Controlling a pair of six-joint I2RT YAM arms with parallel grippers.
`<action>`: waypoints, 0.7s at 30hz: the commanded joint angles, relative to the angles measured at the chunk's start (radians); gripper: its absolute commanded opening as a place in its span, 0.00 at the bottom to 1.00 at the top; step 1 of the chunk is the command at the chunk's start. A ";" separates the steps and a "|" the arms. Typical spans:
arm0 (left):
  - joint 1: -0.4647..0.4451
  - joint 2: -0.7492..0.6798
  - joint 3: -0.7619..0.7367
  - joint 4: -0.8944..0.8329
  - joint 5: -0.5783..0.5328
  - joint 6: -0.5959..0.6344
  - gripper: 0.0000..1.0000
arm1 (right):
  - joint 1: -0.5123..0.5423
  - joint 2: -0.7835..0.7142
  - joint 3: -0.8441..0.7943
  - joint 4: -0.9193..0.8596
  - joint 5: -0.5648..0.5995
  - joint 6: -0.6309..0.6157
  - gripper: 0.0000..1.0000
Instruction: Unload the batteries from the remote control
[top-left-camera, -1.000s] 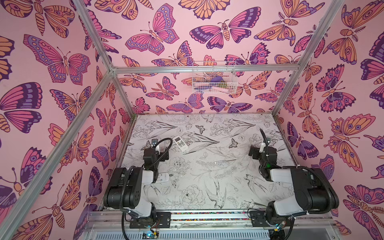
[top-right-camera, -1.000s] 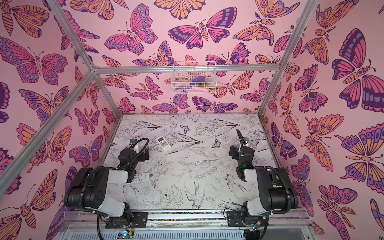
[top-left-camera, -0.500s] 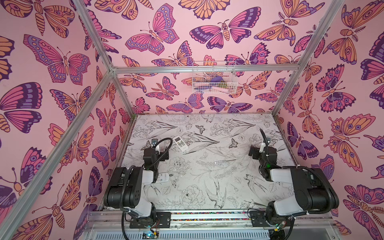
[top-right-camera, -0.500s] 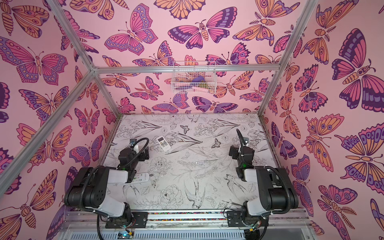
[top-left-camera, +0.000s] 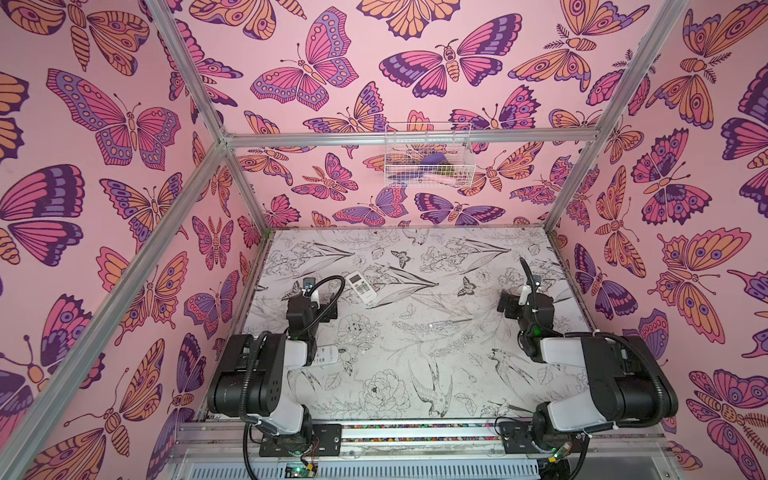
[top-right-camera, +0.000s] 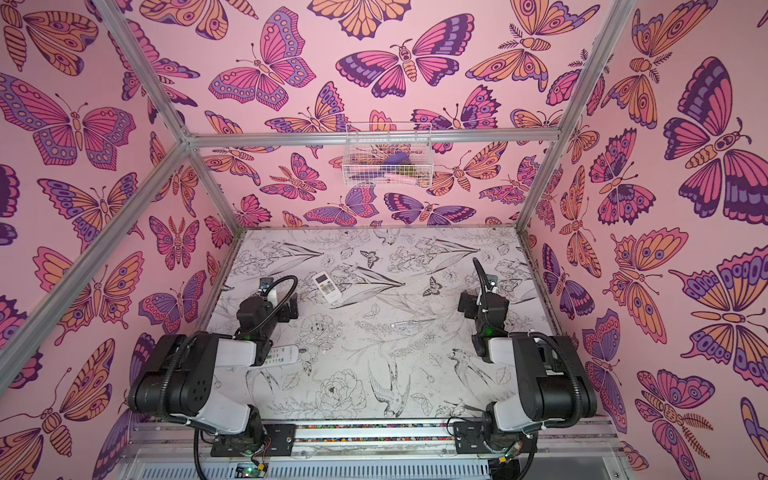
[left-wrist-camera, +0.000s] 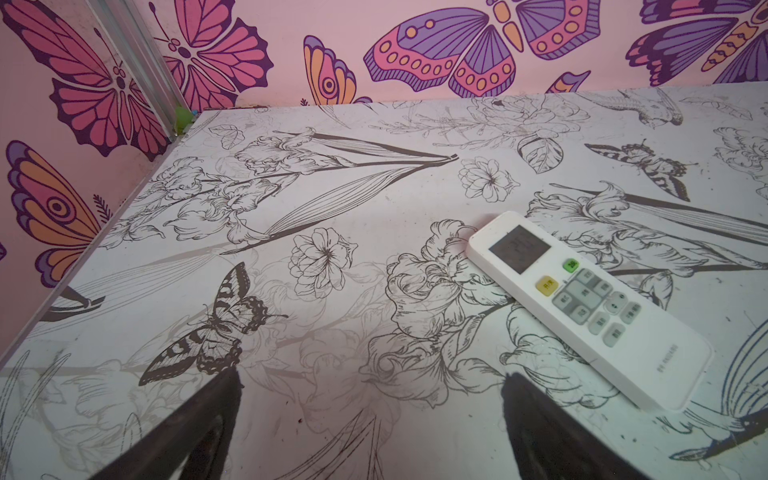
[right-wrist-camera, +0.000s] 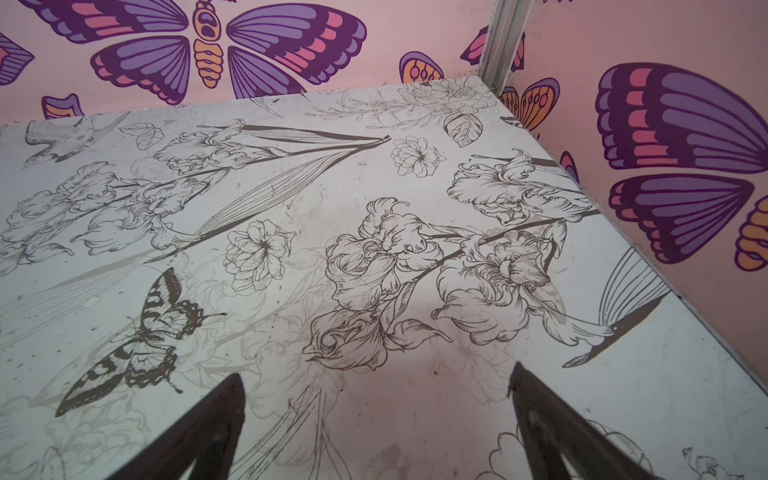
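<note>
**Now both grippers stand open and empty, with no battery in sight**

I look down on a flower-printed table (top-left-camera: 415, 374) inside a booth papered with pink butterflies. Two white remotes lie on it. The far remote (top-left-camera: 361, 289) lies face up, screen and buttons showing, just ahead of the left arm. In the left wrist view it (left-wrist-camera: 582, 307) sits close ahead of the fingers and off to one side, not between them. The near remote (top-right-camera: 282, 355) pokes out from under the left forearm, half hidden. A thin clear-handled tool (top-left-camera: 451, 323) lies near the middle of the table, between the two arms. The batteries show nowhere; I judge they are inside the remotes, behind covers on the undersides.

The left gripper (left-wrist-camera: 372, 376) has its jaws spread wide over bare table, with nothing between them. The right gripper (right-wrist-camera: 376, 376) is equally wide and empty, near the right wall and well apart from both remotes.

No part of the unloading looks done yet. To start well, I would square the left gripper across the far remote's narrow width and close on its long edges. Then I would turn it back-side up so the right gripper can work the cover. The remote is flat, low and smooth, so the fingers must reach right down to the table or they will likely skid over it.
</note>
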 joint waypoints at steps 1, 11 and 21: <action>-0.006 -0.003 0.010 0.000 -0.013 -0.008 1.00 | -0.005 0.010 0.022 0.029 0.015 -0.012 1.00; -0.018 -0.116 0.316 -0.641 -0.013 0.044 1.00 | 0.068 -0.156 0.201 -0.394 0.054 -0.060 1.00; -0.018 -0.332 0.545 -1.190 -0.044 -0.087 1.00 | 0.363 -0.114 0.472 -0.658 0.078 0.059 1.00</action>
